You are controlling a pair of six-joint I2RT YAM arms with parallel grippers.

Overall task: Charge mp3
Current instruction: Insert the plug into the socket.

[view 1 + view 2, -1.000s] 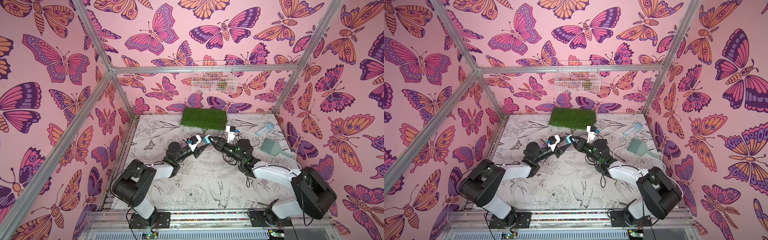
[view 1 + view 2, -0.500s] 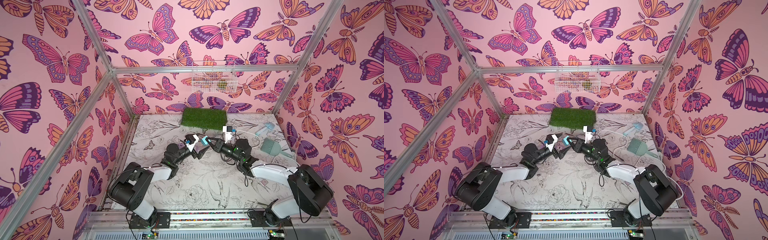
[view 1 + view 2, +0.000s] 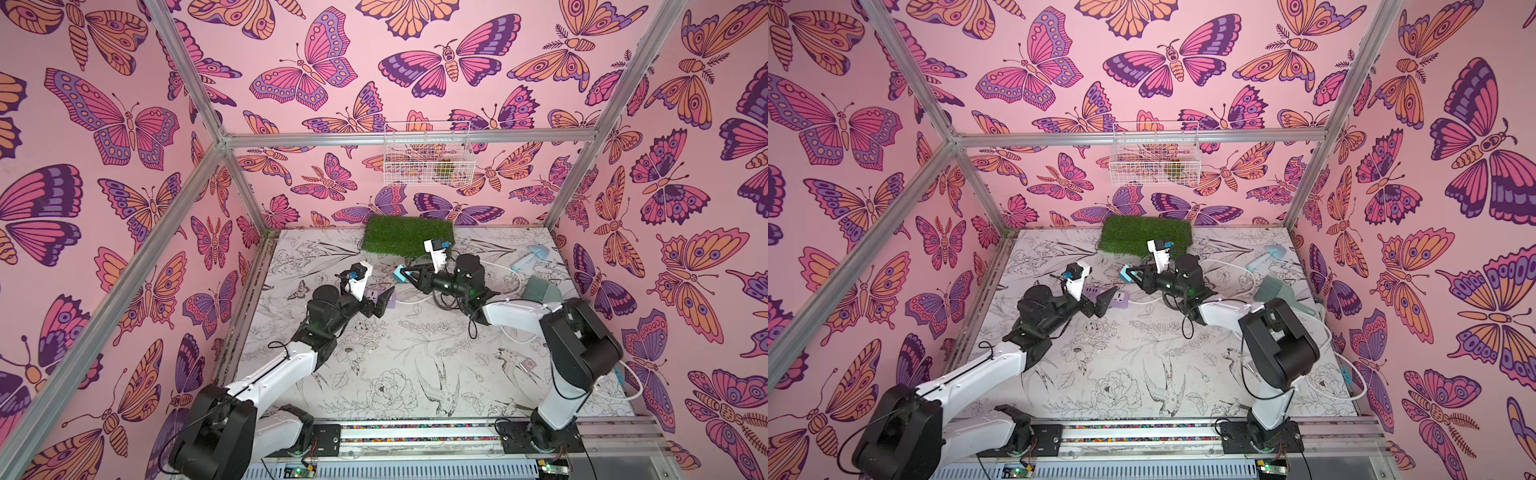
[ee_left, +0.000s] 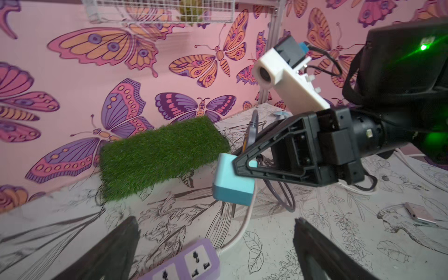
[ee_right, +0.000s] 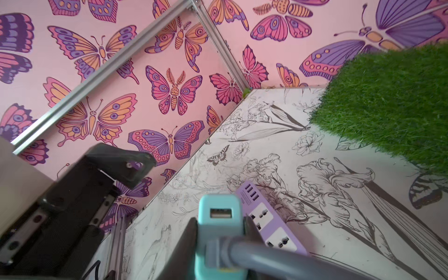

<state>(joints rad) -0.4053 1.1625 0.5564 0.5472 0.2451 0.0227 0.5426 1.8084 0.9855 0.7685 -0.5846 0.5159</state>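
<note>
- My right tool (image 4: 242, 167) grips the teal USB charger (image 4: 231, 180) above the desk (image 3: 395, 365).
- My left tool (image 4: 215, 244) stands wide open over the purple power strip (image 4: 186, 263), holding nothing.
- The small pinkish device (image 4: 419, 213), probably the mp3 player, lies on the desk, well apart.

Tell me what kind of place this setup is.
Most likely a staged robot test cell, not a real room: aluminium frame posts hold butterfly-print wall panels, two robot arms are bolted to a rail at the front edge, and props like a fake grass mat lie on a flower-print tabletop.
</note>
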